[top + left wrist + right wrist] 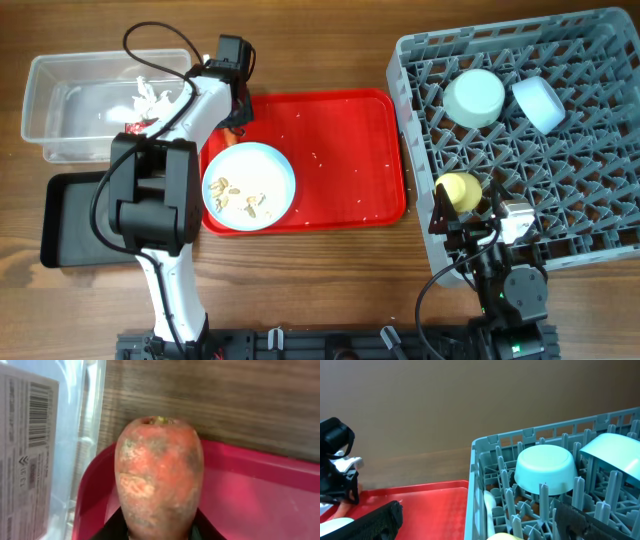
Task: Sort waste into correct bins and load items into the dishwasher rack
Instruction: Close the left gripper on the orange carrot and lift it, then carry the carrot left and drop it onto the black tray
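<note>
Item one: my left tool pinches the carrot stub above the far-left corner of the red tray, beside the clear tub. Item two: my right tool stands spread at the near-left part of the dishwasher rack, with the yellow cup just beside it.

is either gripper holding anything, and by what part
The left gripper holds the carrot stub by its middle; the end nearest the wrist camera sticks out free. The right gripper is open and empty.
</note>
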`<move>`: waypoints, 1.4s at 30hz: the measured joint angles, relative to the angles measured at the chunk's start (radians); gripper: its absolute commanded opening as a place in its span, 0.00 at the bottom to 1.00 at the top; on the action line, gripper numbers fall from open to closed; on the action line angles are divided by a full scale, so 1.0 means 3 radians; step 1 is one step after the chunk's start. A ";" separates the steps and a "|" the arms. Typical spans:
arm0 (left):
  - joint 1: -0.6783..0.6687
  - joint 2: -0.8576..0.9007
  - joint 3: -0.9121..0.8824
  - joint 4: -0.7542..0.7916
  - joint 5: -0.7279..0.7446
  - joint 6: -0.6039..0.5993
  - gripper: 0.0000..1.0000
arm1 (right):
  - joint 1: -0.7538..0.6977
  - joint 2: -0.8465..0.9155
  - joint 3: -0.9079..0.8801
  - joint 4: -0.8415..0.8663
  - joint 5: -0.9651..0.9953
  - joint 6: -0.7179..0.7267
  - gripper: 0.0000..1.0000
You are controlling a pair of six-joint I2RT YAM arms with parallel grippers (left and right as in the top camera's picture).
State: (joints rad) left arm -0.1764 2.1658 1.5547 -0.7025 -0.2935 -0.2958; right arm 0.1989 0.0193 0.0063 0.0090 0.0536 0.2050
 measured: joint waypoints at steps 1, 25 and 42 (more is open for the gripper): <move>0.0000 -0.0010 0.0000 0.0029 0.0020 0.0005 0.27 | 0.0000 0.0000 0.0000 0.0000 0.0000 0.0000 1.00; 0.0618 -0.1676 0.0075 -0.1670 0.0006 -0.0827 0.04 | 0.0000 0.0001 0.0000 0.0000 0.0000 0.0000 1.00; 0.1790 -0.1682 -0.1296 -0.1190 0.0277 -0.1933 0.49 | 0.0000 0.0001 0.0000 0.0000 0.0000 0.0000 1.00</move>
State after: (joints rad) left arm 0.3607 1.6611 1.1660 -1.0595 -0.2104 -0.8757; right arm 0.1989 0.0196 0.0063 0.0090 0.0536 0.2050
